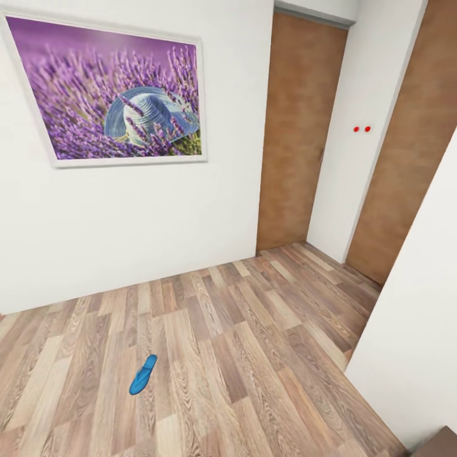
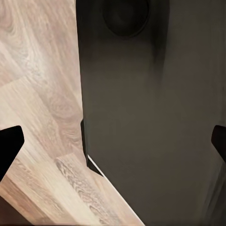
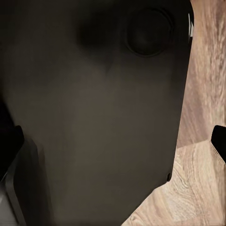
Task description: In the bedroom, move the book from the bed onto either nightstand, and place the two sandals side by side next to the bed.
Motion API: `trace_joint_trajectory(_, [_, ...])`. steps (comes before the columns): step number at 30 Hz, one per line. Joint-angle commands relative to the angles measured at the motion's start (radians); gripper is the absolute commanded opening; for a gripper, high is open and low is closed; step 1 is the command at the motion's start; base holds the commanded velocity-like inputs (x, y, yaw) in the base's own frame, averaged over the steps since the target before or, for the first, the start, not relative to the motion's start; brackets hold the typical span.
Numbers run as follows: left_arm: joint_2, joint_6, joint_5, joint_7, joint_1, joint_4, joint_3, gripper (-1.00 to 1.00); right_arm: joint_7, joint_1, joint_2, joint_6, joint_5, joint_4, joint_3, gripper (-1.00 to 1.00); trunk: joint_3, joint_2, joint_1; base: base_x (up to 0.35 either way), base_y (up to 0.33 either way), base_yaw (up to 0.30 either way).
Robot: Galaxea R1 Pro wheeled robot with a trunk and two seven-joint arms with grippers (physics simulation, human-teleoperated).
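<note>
One bright blue sandal (image 1: pixel 143 374) lies flat on the light wood-plank floor (image 1: pixel 241 355), at the lower left of the head view, well clear of the walls. The book, the bed and the nightstand are out of view. In the left wrist view my left gripper (image 2: pixel 113 143) is open, its dark fingertips (image 2: pixel 9 146) far apart with nothing between them, over the floor and the robot's dark body. In the right wrist view my right gripper (image 3: pixel 113 141) is open too, also empty, in front of that dark body.
A white wall with a framed lavender picture (image 1: pixel 111 95) stands ahead. Two brown doors (image 1: pixel 298 133) are at the right, and a white wall (image 1: pixel 419 330) juts in at the near right. A brown furniture corner (image 1: pixel 444 444) shows at the lower right.
</note>
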State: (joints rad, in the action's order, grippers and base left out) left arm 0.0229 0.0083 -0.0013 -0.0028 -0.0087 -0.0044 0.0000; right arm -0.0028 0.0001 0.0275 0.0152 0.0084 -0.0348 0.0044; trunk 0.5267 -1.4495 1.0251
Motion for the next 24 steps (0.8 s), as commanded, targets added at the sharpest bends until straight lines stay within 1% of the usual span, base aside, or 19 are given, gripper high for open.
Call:
trace_joint_trajectory(1, [0.000,0.001,0.000,0.000,-0.001,0.000,0.000,1.00,0.000,0.000,0.000,0.002,0.001,0.000,0.000,1.00,0.001,0.000,0.000,0.000,0.000,0.287])
trace_joint_trajectory(24, [0.000,0.001,0.000,0.000,-0.001,0.000,0.000,1.00,0.000,0.000,0.000,0.002,0.001,-0.002,0.000,1.00,0.011,0.000,0.000,0.000,0.000,0.286])
